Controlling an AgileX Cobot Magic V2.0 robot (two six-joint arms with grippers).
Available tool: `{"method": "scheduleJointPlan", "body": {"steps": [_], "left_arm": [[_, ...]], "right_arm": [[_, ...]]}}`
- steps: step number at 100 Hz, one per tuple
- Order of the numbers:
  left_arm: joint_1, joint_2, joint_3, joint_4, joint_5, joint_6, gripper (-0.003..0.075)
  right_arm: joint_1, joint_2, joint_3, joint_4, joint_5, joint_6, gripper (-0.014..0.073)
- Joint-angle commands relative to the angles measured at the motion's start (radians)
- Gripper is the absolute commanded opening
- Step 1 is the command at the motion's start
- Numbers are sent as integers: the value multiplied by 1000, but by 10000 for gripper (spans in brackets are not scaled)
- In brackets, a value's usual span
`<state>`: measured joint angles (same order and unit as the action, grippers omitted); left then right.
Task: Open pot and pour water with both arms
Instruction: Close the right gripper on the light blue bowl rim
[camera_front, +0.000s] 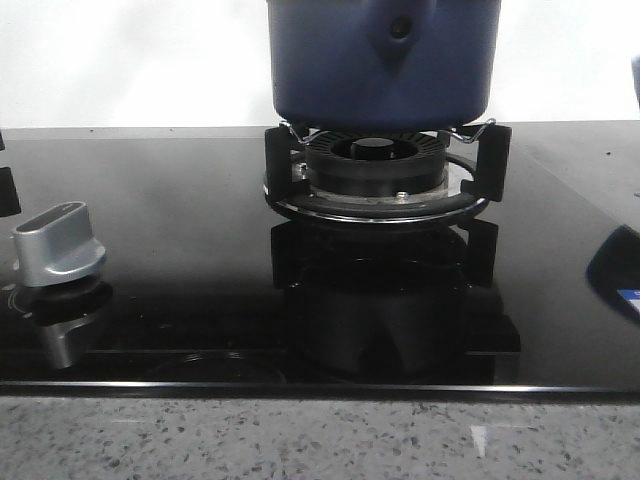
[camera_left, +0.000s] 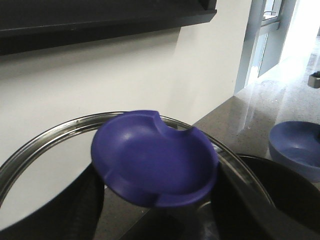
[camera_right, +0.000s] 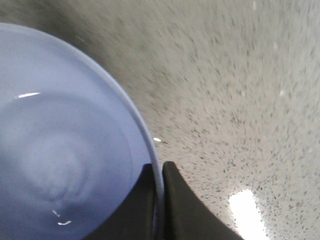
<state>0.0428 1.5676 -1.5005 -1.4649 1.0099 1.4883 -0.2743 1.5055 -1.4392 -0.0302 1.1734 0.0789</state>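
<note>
I have the right gripper (camera_right: 159, 200) pinching the bowl (camera_right: 65, 150) rim, ready to pour into the pot (camera_front: 385, 60); the left jaws are hidden under the lid (camera_left: 155, 157), so I cannot tell.

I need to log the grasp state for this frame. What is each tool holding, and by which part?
Right tool pinches the light-blue bowl by its rim. Left tool: fingers hidden behind the lid's blue knob; hold cannot be told.

White wall (camera_front: 120, 60) behind a glossy black glass cooktop (camera_front: 180, 260) w/ a silver knob (camera_front: 58, 245) near its left edge. Speckled grey stone counter (camera_front: 320, 440) along the front. Left wrist cam: dark shelf (camera_left: 100, 20) up high, bright window (camera_left: 272, 35) w/ daylight glaring off the countertop.
</note>
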Motion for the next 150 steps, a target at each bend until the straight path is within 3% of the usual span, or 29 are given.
{"method": "scheduleJointPlan", "body": {"steps": [1, 48, 74, 120, 135, 150], "left_arm": [[1, -53, -35, -103, 5, -7, 191], [1, -53, -35, -103, 5, -7, 191], [1, -53, -35, -103, -5, -7, 191], [1, -53, -35, -103, -13, -7, 191], [1, -53, -35, -103, -13, -7, 191], [1, -53, -35, -103, -13, -7, 191]], "right_arm": [[31, -43, -110, 17, 19, -16, -56], [279, 39, -518, 43, 69, -16, -56], [383, 124, -652, 108, 36, -16, -56], [494, 148, -596, 111, -229, -45, -56], [509, 119, -491, 87, -359, -60, -56], [535, 32, -311, 37, -598, -60, -56]]}}
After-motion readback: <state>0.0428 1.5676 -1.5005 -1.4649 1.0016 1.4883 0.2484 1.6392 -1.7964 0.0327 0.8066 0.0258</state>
